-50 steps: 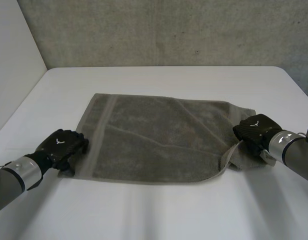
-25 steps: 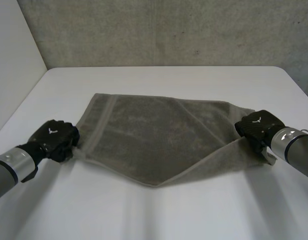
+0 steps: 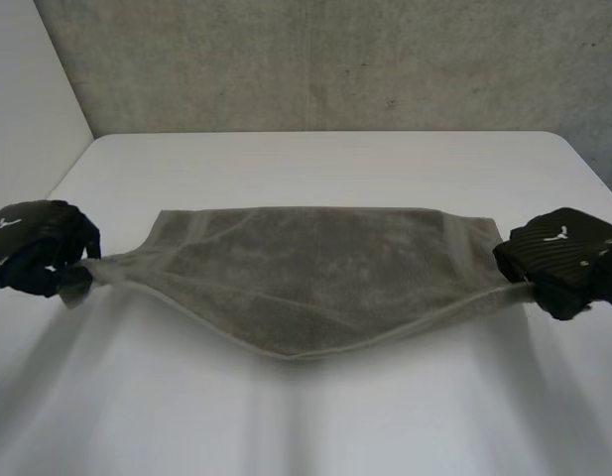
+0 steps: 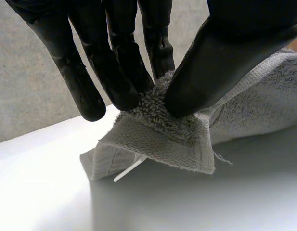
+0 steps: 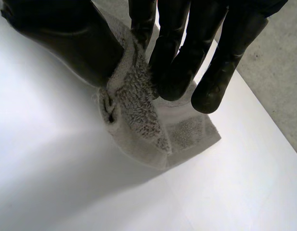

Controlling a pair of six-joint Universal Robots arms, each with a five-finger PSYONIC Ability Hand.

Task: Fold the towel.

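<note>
A grey-green towel (image 3: 306, 278) hangs stretched between my two hands above the white table (image 3: 315, 159), its near edge sagging in the middle. My left hand (image 3: 33, 248) pinches the towel's left near corner (image 4: 162, 134) between thumb and fingers (image 4: 124, 86). My right hand (image 3: 558, 253) pinches the right near corner (image 5: 138, 115) the same way, thumb against fingers (image 5: 172, 72). The far edge of the towel still rests on the table.
A grey wall (image 3: 335, 59) stands behind the table's far edge. A pale side wall (image 3: 28, 119) rises at the left. Bare table surface lies in front of the towel and beyond it.
My left hand has closed on the left corner. Both hands have lifted and moved outward, pulling the towel taut off the table.
</note>
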